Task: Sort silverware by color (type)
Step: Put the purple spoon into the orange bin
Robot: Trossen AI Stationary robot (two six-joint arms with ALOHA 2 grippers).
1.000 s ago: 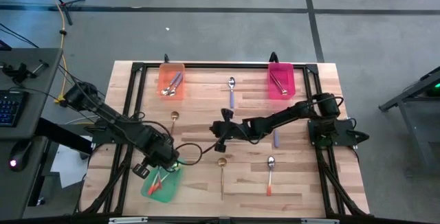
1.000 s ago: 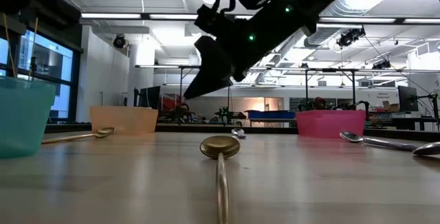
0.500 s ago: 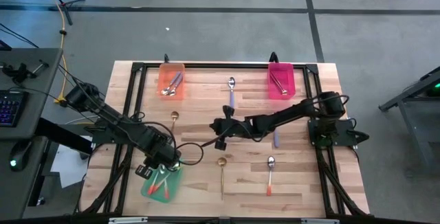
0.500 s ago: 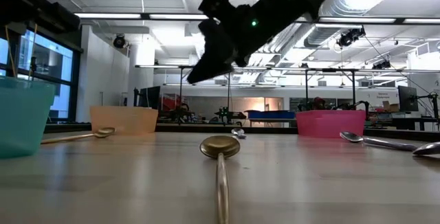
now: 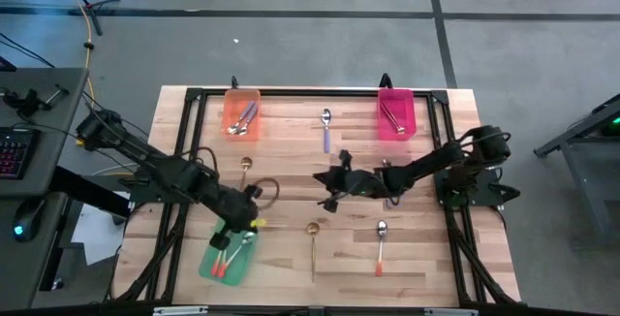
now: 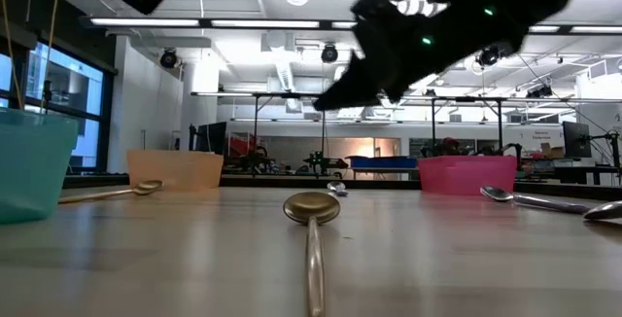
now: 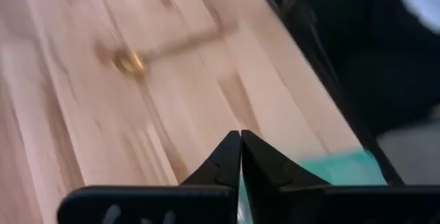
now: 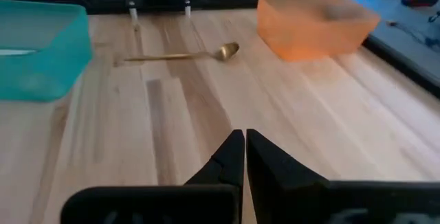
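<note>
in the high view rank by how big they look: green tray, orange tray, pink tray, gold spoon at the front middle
1. Green tray, clearly largest.
2. Orange tray and pink tray: they look alike, so no ranking between them.
3. Gold spoon, thin and by far the smallest.

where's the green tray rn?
High view: the green tray sits at the table's front-left corner, just below the left gripper, holding orange-handled spoons.

left arm: stretched from left table edge toward front-left, wrist angled down
left pincer [image 5: 232,234]: fingers [image 7: 223,162] pressed together, empty
right arm: reaching from right side toward table centre, raised off table
right pincer [image 5: 329,182]: fingers [image 8: 230,157] closed, nothing held
</note>
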